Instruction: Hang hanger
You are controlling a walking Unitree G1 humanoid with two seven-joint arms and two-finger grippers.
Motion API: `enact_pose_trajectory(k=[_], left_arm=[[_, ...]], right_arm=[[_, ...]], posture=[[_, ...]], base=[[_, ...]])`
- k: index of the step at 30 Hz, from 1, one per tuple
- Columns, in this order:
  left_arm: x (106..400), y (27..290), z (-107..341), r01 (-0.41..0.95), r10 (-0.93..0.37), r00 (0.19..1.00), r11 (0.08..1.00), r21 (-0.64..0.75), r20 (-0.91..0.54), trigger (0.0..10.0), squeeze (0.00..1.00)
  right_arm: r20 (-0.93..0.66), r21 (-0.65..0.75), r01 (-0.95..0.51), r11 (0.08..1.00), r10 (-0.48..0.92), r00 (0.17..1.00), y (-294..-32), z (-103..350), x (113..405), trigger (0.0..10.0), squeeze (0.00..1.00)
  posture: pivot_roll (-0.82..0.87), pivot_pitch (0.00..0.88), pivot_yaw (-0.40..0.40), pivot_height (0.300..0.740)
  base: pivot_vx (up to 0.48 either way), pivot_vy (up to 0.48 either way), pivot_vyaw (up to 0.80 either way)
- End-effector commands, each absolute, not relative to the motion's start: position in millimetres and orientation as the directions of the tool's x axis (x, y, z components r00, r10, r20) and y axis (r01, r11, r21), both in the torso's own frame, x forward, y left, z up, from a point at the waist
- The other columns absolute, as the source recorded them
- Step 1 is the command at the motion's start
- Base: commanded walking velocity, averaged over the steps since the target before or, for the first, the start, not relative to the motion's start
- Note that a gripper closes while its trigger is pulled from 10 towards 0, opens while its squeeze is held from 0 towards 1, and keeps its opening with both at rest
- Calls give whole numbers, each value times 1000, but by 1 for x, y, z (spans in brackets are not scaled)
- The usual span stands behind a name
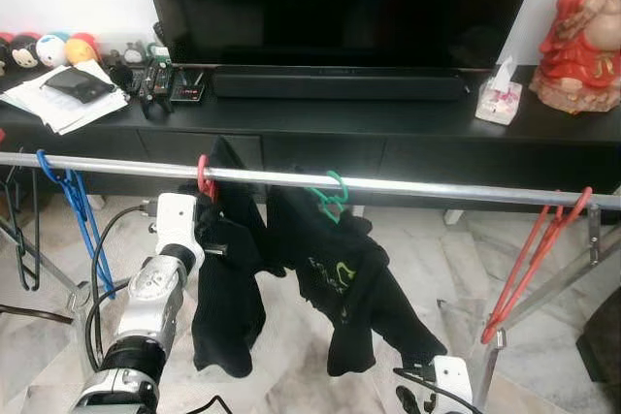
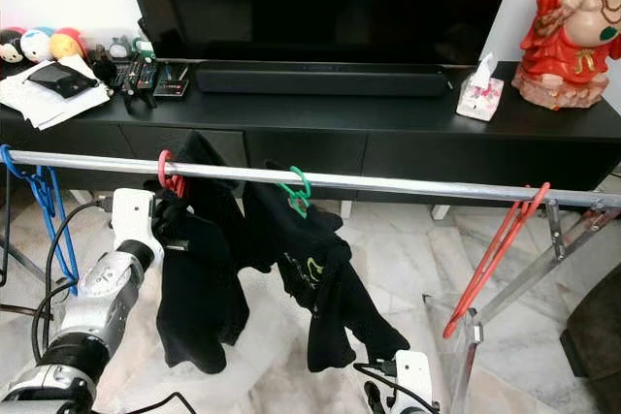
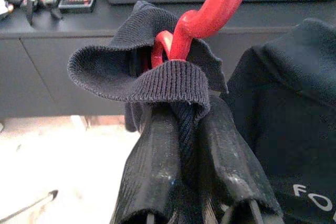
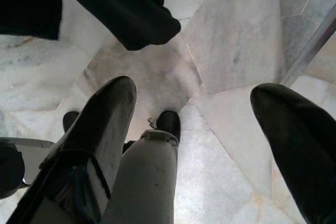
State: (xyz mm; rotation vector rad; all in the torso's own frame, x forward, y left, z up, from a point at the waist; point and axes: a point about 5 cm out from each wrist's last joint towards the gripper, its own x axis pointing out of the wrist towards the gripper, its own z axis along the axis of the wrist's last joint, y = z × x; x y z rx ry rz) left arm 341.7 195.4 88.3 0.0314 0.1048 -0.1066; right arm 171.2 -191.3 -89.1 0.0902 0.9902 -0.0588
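progress: red hanger (image 1: 204, 177) hook already over the rail (image 1: 408, 184), black garment (image 1: 225, 288) on it; release and retreat left | left claw (image 3: 181, 129) raised just under the hook, pinched on garment collar | right claw (image 4: 194, 124) low, fingers spread, empty

I see a metal drying rail (image 1: 408, 184) spanning my view. On it hang a blue hanger (image 1: 73, 203), a red hanger (image 1: 203, 177) carrying a black garment (image 1: 228, 283), a green hanger (image 1: 333, 197) with a black shirt (image 1: 344, 283), and a bare red hanger (image 1: 534, 259). Marble floor (image 1: 427, 269) lies beneath.
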Motion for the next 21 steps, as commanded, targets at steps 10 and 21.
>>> enact_pose_trajectory(k=[10, 21], left_arm=[[341, 192, 75, 104, -98, 975, 994, 16, -199, 10000, 0], [334, 196, 79, 94, -94, 987, 996, -6, -130, 10000, 1000]], right_arm=[[-841, 52, 92, 994, -6, 541, -191, -90, 171, 10000, 0], [-841, 52, 91, 995, -5, 540, -191, -90, 170, 10000, 0]], posture=[[-46, 47, -5, 740], [-44, 50, -7, 740]], base=[[0, 0, 0], [0, 0, 0]])
